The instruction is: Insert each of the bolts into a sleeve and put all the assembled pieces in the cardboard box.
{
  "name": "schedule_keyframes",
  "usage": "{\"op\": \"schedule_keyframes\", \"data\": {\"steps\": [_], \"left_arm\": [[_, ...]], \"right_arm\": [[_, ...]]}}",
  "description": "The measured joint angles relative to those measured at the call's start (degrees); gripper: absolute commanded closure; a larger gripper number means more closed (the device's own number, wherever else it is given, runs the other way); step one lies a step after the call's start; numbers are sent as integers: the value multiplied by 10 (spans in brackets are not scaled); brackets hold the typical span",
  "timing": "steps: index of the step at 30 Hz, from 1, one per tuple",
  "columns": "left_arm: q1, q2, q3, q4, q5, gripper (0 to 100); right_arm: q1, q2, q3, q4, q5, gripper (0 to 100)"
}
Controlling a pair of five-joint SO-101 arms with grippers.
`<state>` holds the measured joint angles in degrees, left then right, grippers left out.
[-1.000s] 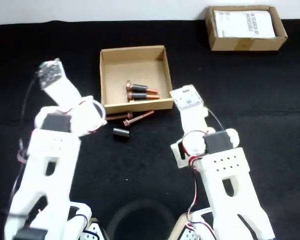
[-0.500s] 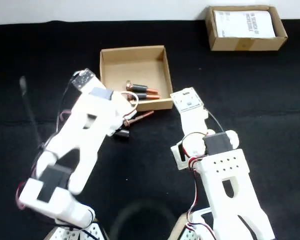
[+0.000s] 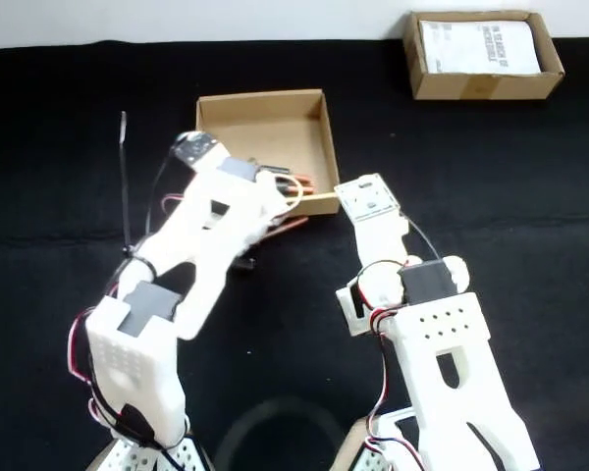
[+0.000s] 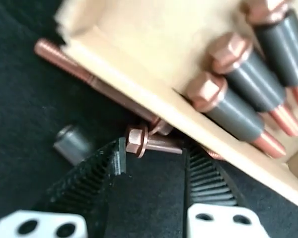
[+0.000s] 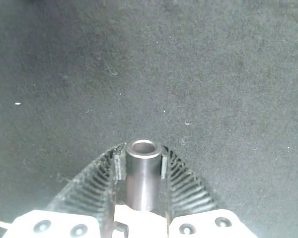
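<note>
left end effector (image 4: 153, 156) spread over copper hex-head bolt (image 4: 151, 143) just outside cardboard box (image 4: 129, 82) | right end effector (image 5: 143, 161) pinching hollow dark-grey sleeve (image 5: 141, 186)

3 assy (image 4: 233, 106), 2 bolts (image 4: 92, 81), 2 sleeves (image 5: 143, 173), 2 boxes (image 3: 260, 132)

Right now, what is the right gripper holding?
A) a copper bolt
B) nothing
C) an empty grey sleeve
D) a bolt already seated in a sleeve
C: in the right wrist view, the right gripper is shut on a grey sleeve, and the sleeve's open bore has no bolt in it.
</note>
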<state>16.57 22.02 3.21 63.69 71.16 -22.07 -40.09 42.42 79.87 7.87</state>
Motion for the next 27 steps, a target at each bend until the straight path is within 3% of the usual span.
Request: {"op": "schedule_keyframes", "data": {"steps": [8, 13, 21, 27], "left_arm": [[55, 5, -12, 2, 4, 815], [54, 6, -21, 2, 4, 815], [57, 4, -101, 82, 4, 815], [82, 4, -113, 89, 4, 815]], "right_arm": [[0, 0, 0, 2, 0, 992], [0, 0, 11, 2, 0, 992], [0, 0, 16, 2, 0, 992], [0, 0, 16, 2, 0, 992]]}}
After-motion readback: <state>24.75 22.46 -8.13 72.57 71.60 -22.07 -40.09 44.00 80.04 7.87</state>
